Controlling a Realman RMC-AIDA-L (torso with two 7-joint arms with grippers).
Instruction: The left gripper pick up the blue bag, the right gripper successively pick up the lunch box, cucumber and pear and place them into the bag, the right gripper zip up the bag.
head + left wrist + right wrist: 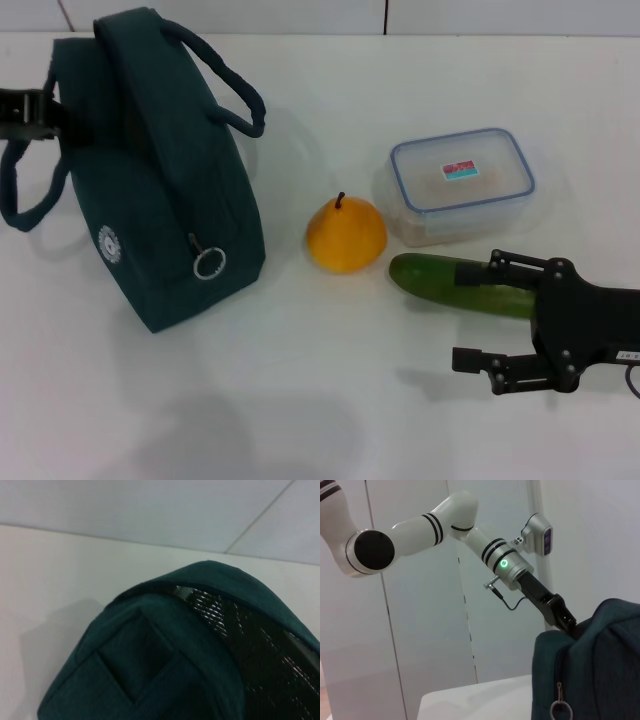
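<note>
Head view: right gripper (478, 311) low over the white bench (330, 400), jaws spread wide, holding nothing; the cucumber (455, 284) lies partly between them, one end under the upper jaw. Beyond it, the pear (346, 236) and lunch box (462, 183). Left gripper (567, 622) at the blue bag (155, 190), at its far end by a handle; jaw state cannot be told, bag zipped shut, ring pull (209, 262) hanging

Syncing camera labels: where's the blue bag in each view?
Head: bag upper left, left pincer at its far-left end.
Left wrist: bag fills the lower frame.
Right wrist: bag lower right.
Shared landmark: zipper ring, head and right wrist only.
</note>
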